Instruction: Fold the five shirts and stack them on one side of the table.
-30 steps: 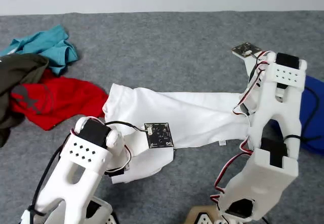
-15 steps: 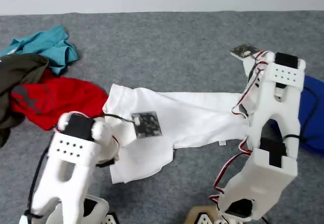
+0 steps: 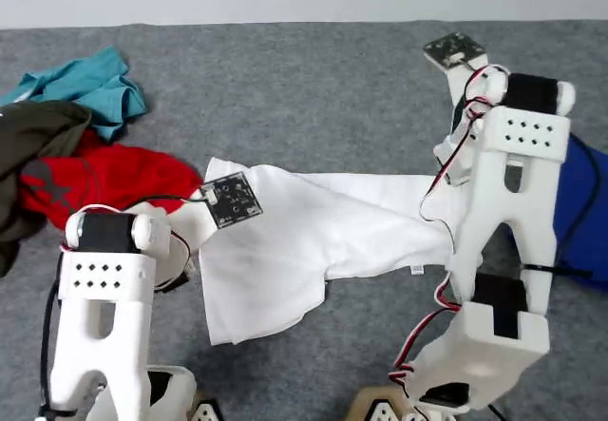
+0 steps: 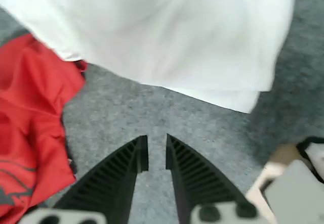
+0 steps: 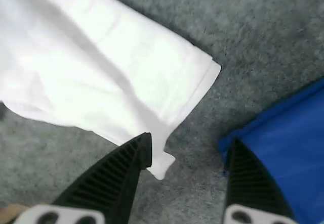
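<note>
A white shirt (image 3: 313, 231) lies spread across the middle of the grey carpet, with a flap hanging toward the front. My left gripper (image 4: 157, 153) hovers over bare carpet between the white shirt (image 4: 162, 32) and the red shirt (image 4: 30, 123). Its fingers stand a narrow gap apart and hold nothing. My right gripper (image 5: 187, 153) is open above the white shirt's right end (image 5: 91, 72), close to the blue shirt (image 5: 283, 143). In the high view the left arm (image 3: 104, 278) stands by the shirt's left edge and the right arm (image 3: 513, 183) rises over its right end.
A red shirt (image 3: 123, 188), a dark olive shirt (image 3: 33, 136) and a teal shirt (image 3: 90, 84) lie crumpled at the far left. The blue shirt (image 3: 579, 212) lies at the right edge behind the right arm. Grey carpet stretches bare across the back.
My left arm has swung left off the white shirt's front flap to its left edge. The right arm has shifted slightly toward the back. The white shirt lies about as before.
</note>
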Robot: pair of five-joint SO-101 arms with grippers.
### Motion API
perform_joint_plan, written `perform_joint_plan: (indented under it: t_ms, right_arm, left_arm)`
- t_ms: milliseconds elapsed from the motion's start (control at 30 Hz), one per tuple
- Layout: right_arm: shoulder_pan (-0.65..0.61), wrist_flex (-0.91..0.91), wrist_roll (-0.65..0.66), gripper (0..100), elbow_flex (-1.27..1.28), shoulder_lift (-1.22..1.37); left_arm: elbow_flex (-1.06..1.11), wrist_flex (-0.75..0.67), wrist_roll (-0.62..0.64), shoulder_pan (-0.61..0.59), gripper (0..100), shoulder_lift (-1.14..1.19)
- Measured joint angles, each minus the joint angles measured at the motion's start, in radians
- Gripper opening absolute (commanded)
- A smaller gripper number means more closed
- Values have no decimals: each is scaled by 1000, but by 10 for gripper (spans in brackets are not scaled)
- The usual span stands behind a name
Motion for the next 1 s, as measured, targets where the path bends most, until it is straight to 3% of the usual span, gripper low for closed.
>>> perform_joint_plan:
  t_ms: [233, 500, 700, 1000]
  right_arm:
    - [-49, -8, -219, 248, 0, 51]
    - [-44, -141, -465, 248, 0, 229]
    - [-43, -239, -545, 248, 0, 338]
    - [-28, -316, -557, 248, 0, 407]
  left_arm:
    - [9, -172, 224, -43, 70, 0]
    - [11, -213, 488, -44, 70, 0]
    - [11, -250, 554, -44, 70, 0]
    - [41, -270, 568, -44, 69, 0]
